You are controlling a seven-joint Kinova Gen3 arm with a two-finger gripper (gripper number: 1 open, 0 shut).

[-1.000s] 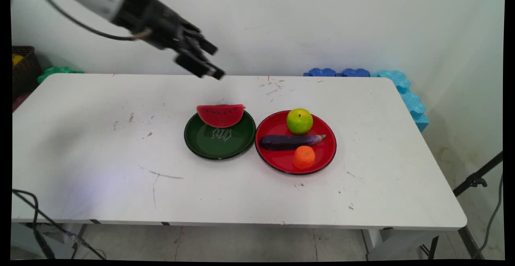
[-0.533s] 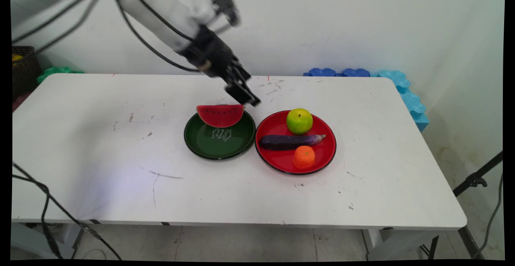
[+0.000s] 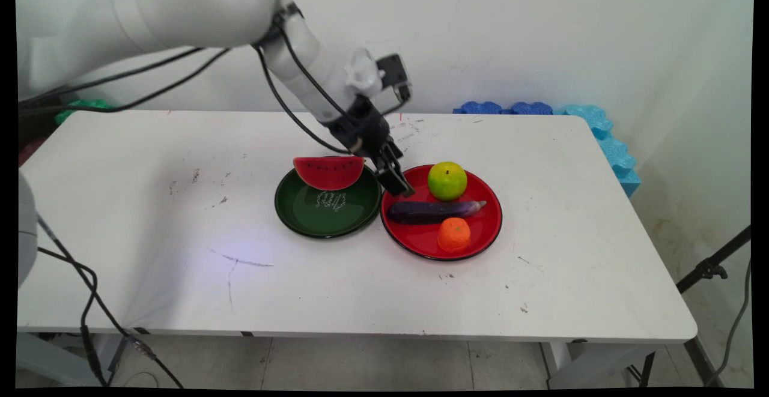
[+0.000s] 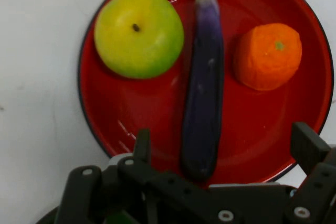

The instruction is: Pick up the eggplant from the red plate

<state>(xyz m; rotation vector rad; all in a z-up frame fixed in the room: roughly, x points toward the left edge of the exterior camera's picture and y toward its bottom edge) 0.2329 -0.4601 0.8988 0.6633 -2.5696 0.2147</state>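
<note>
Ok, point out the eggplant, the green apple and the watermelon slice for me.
eggplant (image 4: 203, 103): hand view, middle of its purple body.
green apple (image 4: 138, 34): hand view, top of the fruit, just by the stem dimple.
watermelon slice (image 3: 328, 172): main view, centre of its red cut face.

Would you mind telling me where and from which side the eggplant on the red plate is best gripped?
Probably across the thick middle of the eggplant, from above. It lies flat on the red plate between the green apple and the orange, so the blunt end is freer, and only the stem end tapers.
</note>
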